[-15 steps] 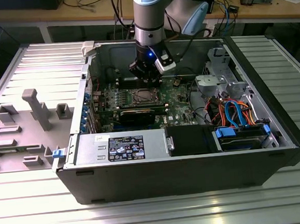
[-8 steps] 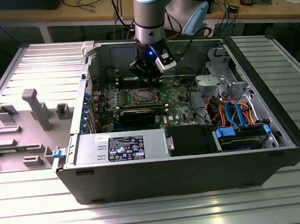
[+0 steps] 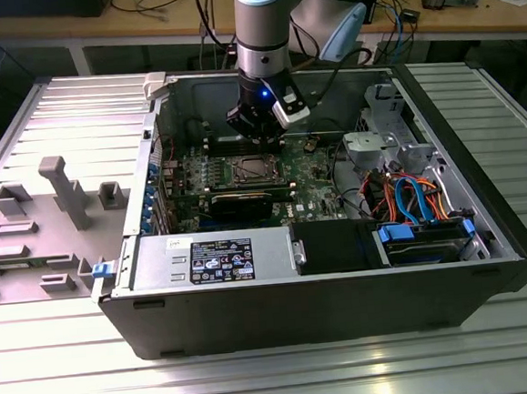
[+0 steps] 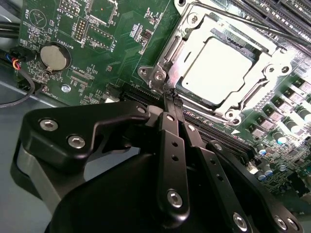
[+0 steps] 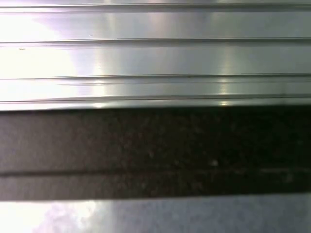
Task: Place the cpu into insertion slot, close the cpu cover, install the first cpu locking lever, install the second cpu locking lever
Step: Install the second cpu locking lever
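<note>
- Claw (image 4: 167, 99) w/ fingers together, tips at the corner of the cpu cover (image 4: 167, 58), gripping nothing.
- cpu (image 4: 221, 68) sits in insertion slot (image 3: 253, 170), cover down over it.
- Board inside open PC case (image 3: 344, 291).

Fingers (image 4: 171, 127) drawn together at cpu cover (image 4: 165, 73) corner. Open top gives access; case wall (image 3: 192, 98), drive cage (image 3: 389, 141), graphics card (image 3: 246, 201) hem the socket.
</note>
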Controlling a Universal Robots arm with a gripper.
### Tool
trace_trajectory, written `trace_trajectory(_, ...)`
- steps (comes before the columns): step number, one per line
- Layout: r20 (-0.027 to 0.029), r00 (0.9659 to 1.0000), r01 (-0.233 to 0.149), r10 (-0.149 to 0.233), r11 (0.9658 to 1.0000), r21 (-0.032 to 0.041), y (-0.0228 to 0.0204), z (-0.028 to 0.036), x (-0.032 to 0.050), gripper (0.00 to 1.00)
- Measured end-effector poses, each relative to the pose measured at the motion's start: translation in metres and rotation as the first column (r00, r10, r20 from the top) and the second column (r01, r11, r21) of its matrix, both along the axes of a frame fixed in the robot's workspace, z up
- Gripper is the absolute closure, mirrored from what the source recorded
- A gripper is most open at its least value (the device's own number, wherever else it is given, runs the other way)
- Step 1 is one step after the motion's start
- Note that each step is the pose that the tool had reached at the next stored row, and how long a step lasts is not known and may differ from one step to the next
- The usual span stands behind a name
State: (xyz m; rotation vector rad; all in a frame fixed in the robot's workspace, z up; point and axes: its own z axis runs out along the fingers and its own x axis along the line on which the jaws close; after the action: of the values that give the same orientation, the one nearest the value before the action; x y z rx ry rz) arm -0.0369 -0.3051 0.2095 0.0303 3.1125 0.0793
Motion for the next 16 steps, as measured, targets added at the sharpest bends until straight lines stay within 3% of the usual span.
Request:
trace_trajectory(6,-0.0001,1.0000,0.000,0.000,1.0000,-0.0001,-0.0011,0.0001,0.0000,0.89)
trace_trajectory(9,-0.0001,1.0000,0.000,0.000,1.0000,0.0000,-0.0060,0.0000,0.0000,0.89)
trace_trajectory(16,0.0000,1.0000,0.000,0.000,1.0000,0.0001,-0.0225,0.0000,0.0000,0.89)
